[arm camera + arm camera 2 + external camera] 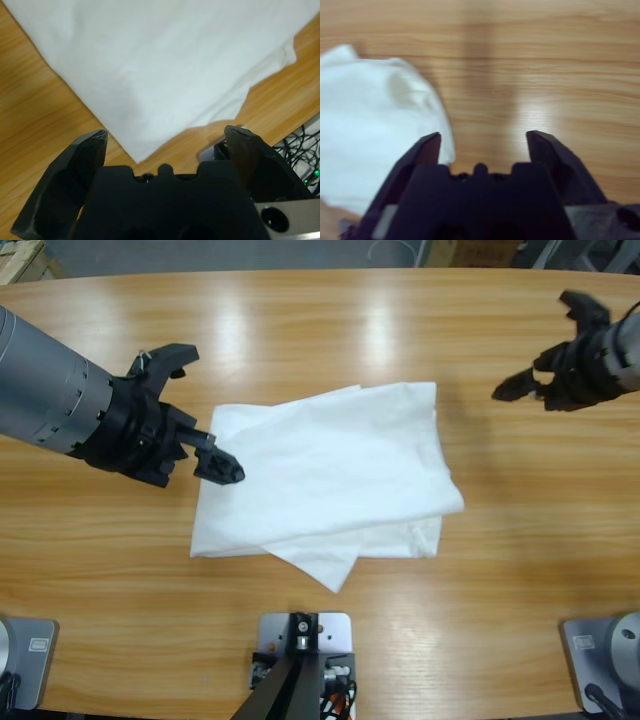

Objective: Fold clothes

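2 open end effectors, left end effector (195, 410) over shirt (330, 480) edge

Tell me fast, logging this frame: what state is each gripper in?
Left gripper: open, empty, at the folded white cloth shirt.
Right gripper: open, empty.

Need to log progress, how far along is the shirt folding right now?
Mostly done, it seems: the white shirt lies on the table folded into a rough layered rectangle, one corner poking out below. Nothing is in hand; the left gripper and right gripper are both open, off the cloth. Perhaps some tidying is left.
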Controlling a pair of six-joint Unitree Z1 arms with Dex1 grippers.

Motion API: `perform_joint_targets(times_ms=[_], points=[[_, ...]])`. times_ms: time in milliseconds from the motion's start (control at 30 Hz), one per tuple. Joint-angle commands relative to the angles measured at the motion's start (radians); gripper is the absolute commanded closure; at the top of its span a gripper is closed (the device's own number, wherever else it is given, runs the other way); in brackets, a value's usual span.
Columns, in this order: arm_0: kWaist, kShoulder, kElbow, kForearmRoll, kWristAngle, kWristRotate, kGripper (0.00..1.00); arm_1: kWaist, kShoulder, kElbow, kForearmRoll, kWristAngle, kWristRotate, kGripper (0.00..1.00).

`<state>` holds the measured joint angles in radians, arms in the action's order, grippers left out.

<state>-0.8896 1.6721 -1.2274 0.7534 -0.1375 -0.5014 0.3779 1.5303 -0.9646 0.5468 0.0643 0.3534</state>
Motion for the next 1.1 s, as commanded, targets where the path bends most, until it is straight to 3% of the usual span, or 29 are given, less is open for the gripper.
perform_joint_targets(times_ms=[33, 300, 500, 567, 633, 667, 867, 1100], points=[[0.035, 0.052, 0.016, -0.051, 0.017, -0.025, 0.104, 0.125, -0.088, 0.203, -0.073, 0.221, 0.255, 0.395], [0.035, 0.01, 0.043, -0.049, 0.009, -0.023, 0.104, 0.127, 0.068, 0.425, -0.454, 0.325, 0.337, 0.395], [0.03, -0.004, 0.068, -0.051, 0.002, -0.025, 0.102, 0.127, 0.076, 0.438, -0.472, 0.339, 0.337, 0.403], [0.028, -0.007, 0.071, -0.051, 0.001, -0.025, 0.102, 0.127, 0.076, 0.444, -0.472, 0.342, 0.337, 0.552], [0.027, -0.011, 0.078, -0.051, 0.001, -0.025, 0.101, 0.127, 0.065, 0.448, -0.473, 0.353, 0.325, 0.944], [0.027, -0.011, 0.081, -0.051, 0.001, -0.025, 0.101, 0.127, 0.051, 0.45, -0.473, 0.354, 0.314, 1.0], [0.024, -0.012, 0.09, -0.052, 0.001, -0.025, 0.101, 0.127, 0.031, 0.481, -0.467, 0.404, 0.299, 1.0], [0.015, -0.015, 0.116, -0.077, 0.001, -0.029, 0.096, 0.127, -0.153, 0.474, -0.303, 0.355, 0.341, 1.0]])
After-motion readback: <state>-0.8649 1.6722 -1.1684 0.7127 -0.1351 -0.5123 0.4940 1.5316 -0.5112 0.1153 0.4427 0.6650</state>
